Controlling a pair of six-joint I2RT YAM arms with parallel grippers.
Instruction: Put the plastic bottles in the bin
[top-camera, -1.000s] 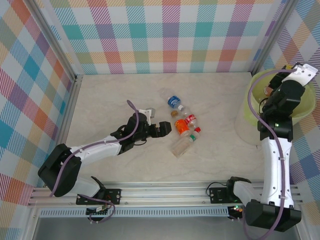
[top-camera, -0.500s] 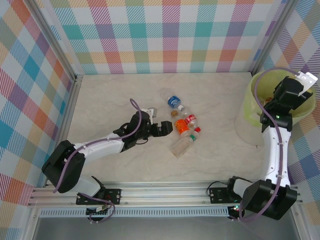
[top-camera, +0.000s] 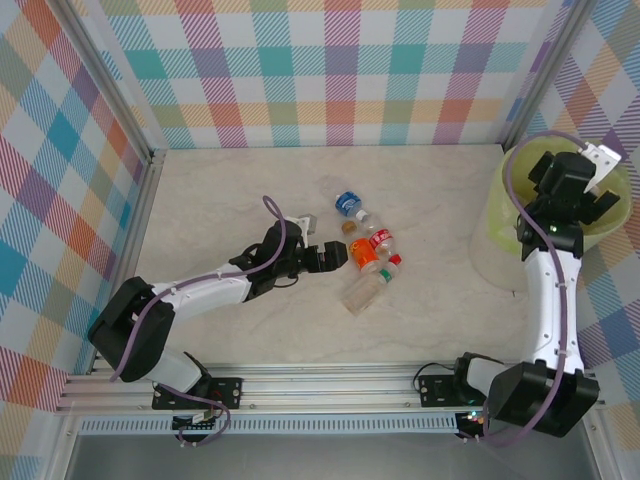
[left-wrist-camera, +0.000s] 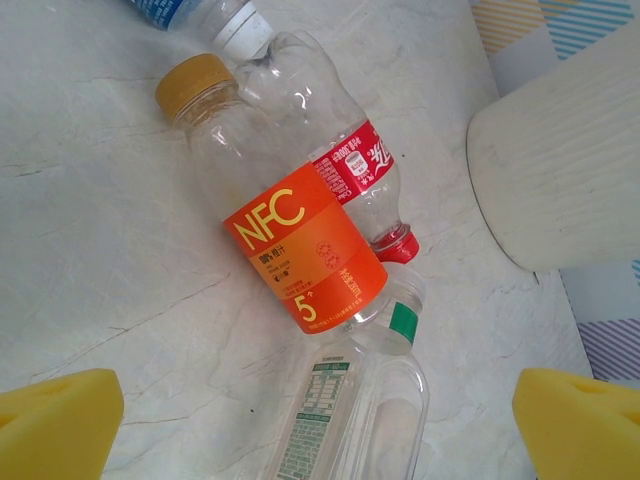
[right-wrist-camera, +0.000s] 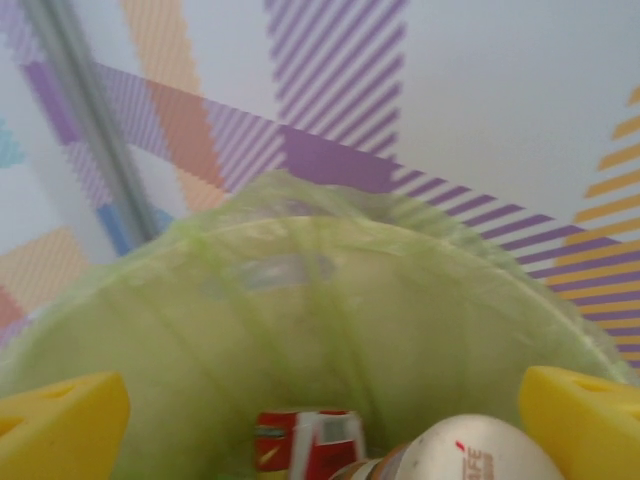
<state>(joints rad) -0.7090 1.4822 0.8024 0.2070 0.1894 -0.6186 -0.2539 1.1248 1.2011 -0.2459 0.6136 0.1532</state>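
The orange-label bottle (left-wrist-camera: 310, 250), far from the bin (top-camera: 488, 240), seems light, slick, crushable: grip mid-label. Left gripper (left-wrist-camera: 320, 430) and right gripper (right-wrist-camera: 320, 415) gape empty.

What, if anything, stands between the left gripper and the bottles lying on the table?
Nothing visible does. The open left gripper faces them directly: the orange-labelled bottle lies nearest its fingers, the green-capped clear bottle just beside it.

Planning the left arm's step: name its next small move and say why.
Probably ease the left claw forward over the orange-label bottle, then close: the claw is open, its pads hold nothing, and that bottle lies straight ahead, overlapping the red-label bottle.
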